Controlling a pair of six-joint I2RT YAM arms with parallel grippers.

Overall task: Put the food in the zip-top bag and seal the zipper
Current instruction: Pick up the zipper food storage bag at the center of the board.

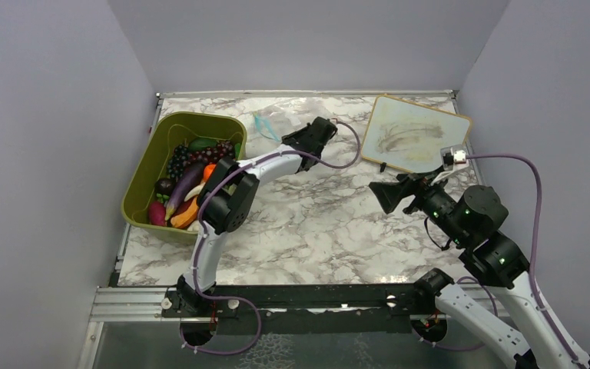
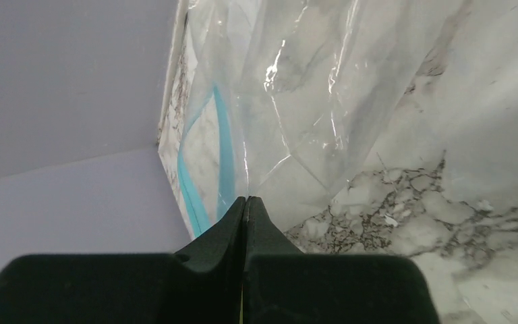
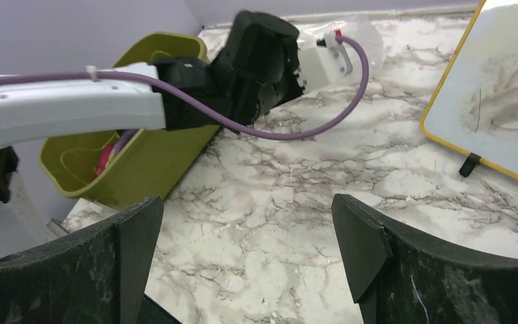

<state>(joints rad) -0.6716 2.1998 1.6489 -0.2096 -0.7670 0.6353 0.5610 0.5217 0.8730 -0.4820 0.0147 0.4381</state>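
Note:
The clear zip-top bag (image 1: 276, 124) lies on the marble table at the back, right of the tub, and is empty. Its teal zipper (image 2: 224, 148) curves along the mouth edge. My left gripper (image 2: 246, 199) is shut, pinching a fold of the bag (image 2: 310, 88) near the zipper; in the top view it is at the bag's near edge (image 1: 296, 140). The food (image 1: 188, 181), with purple grapes, an eggplant, orange and red pieces, sits in the olive-green tub (image 1: 147, 157). My right gripper (image 3: 246, 229) is open and empty above the table at mid-right (image 1: 384, 196).
A yellow-framed whiteboard (image 1: 415, 134) lies at the back right, also in the right wrist view (image 3: 499, 101). The tub stands against the left wall. Grey walls close the table on three sides. The left arm's purple cable (image 3: 297, 131) loops above the table.

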